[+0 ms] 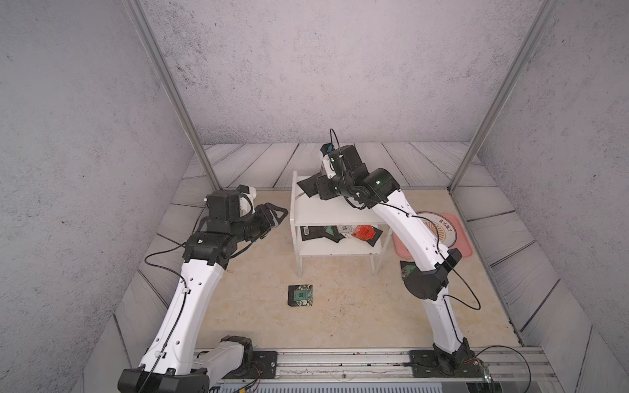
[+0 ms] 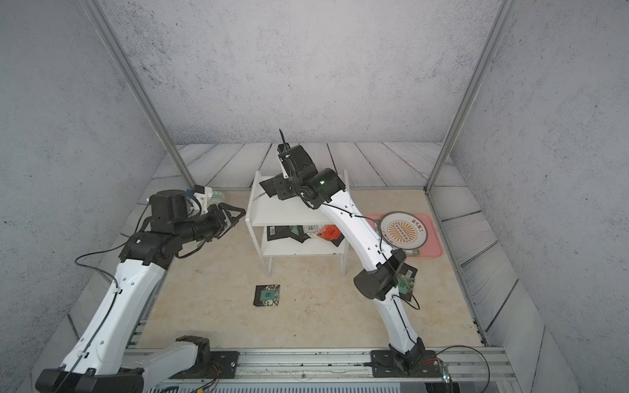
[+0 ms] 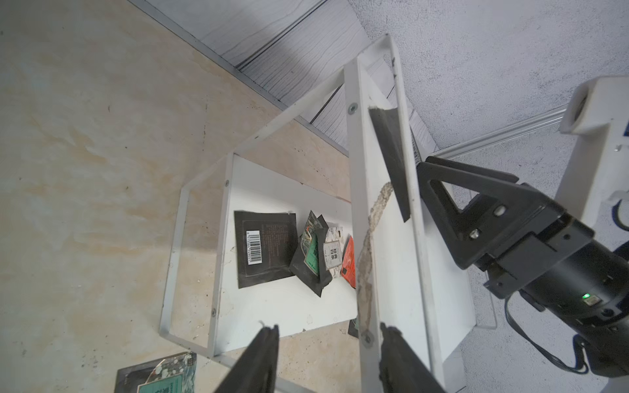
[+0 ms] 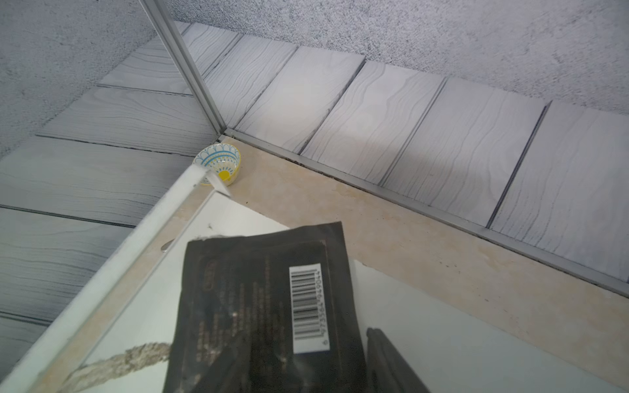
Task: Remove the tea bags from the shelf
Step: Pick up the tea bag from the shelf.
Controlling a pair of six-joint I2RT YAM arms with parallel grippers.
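Beige counter (image 1: pixel 340 323): right arm (image 1: pixel 405 224) bent over the shelf (image 1: pixel 323 211), right jaws closing on a tea bag (image 1: pixel 306 185); left jaws part-open, empty, shelf edge ahead.

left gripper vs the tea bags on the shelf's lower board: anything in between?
Only the shelf's side frame, standing between the left gripper and the tea bags in both top views.

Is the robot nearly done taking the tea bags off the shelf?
Not quite. Done: a floral tea bag and a second tea bag lie on the table, off the shelf. Under way: the right gripper is closing on a black tea bag on the top board. Left: a pile of tea bags waits on the lower board. The left gripper is open and empty.
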